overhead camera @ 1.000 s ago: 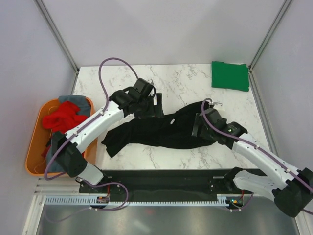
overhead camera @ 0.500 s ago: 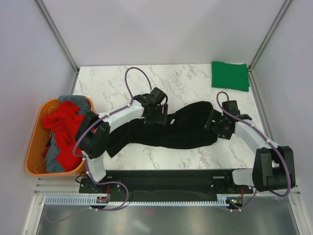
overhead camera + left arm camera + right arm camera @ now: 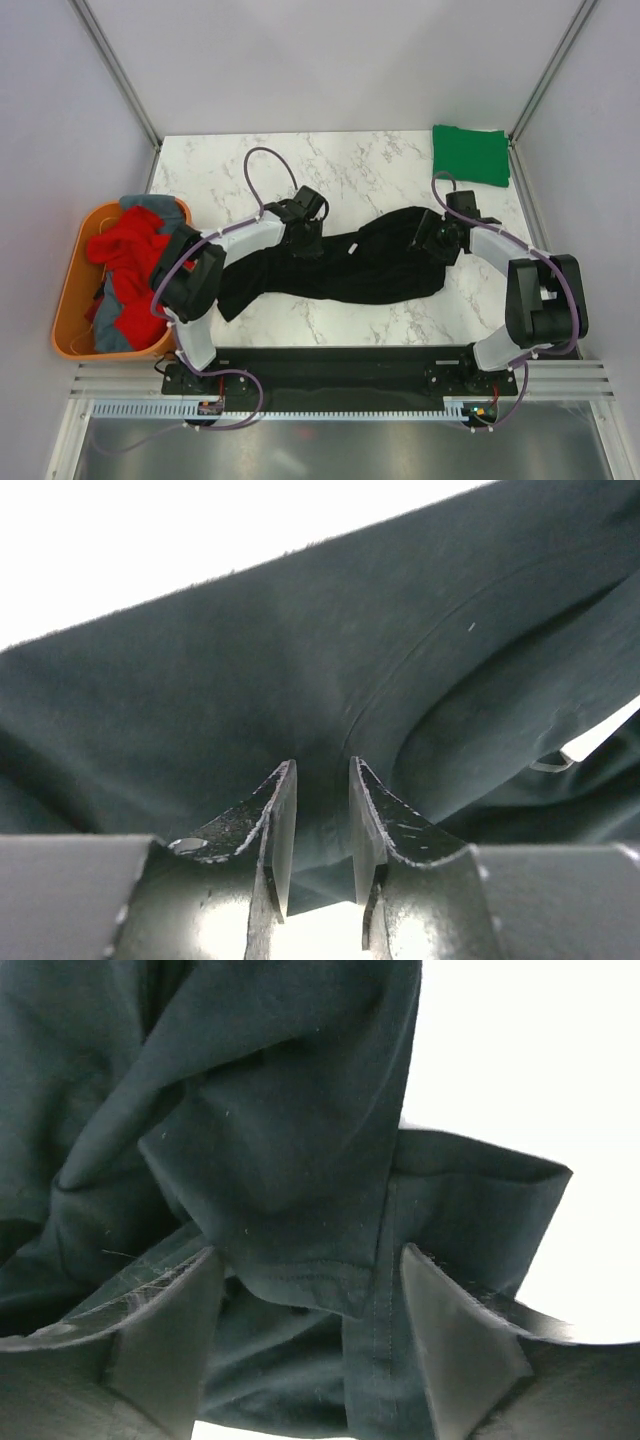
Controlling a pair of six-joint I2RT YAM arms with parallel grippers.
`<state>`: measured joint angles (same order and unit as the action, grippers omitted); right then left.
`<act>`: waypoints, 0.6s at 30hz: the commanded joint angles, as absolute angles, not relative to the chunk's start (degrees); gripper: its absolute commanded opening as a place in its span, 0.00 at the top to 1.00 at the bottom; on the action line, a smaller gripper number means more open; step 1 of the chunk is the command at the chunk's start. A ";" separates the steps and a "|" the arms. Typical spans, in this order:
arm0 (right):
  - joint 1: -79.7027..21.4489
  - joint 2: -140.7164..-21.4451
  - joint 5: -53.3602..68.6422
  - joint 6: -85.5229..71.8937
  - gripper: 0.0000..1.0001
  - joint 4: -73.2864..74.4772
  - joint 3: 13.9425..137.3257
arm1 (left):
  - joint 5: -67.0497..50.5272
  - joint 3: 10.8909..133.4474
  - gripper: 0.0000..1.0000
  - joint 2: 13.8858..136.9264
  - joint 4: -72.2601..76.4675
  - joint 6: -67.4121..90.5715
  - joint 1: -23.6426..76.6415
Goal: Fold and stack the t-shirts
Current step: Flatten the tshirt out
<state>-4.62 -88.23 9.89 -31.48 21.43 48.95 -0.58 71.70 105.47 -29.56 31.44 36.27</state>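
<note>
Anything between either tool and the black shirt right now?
Nothing visible. The left tool is part open over the black shirt. The right tool is open, with the shirt's hem lying between its fingers.

Black shirt (image 3: 340, 265) lies crumpled, stretched across the frame's centre. Green shirt (image 3: 470, 155) sits folded flat, upper right. Red shirt (image 3: 125, 250) is bunched over grey shirt (image 3: 150, 205), far left.
</note>
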 commanded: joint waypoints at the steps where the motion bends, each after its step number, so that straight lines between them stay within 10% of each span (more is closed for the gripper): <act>1: -4.31 -89.47 10.38 -30.41 0.24 19.16 51.24 | -1.23 68.92 0.66 99.76 -26.02 30.76 36.47; 5: -4.31 -83.97 5.82 -29.53 0.23 20.65 48.17 | -0.18 66.45 0.61 92.83 -26.54 31.29 36.91; 11: -1.85 -67.28 0.70 -32.43 0.05 22.59 36.92 | 6.50 73.02 0.26 87.62 -29.70 28.66 46.11; 18: 1.84 -51.96 -4.12 -36.65 0.02 30.49 36.38 | 7.65 95.22 0.22 106.41 -32.25 23.92 55.45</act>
<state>0.67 -56.71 0.43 -33.93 26.70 34.79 5.54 88.23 98.67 -31.05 28.53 53.47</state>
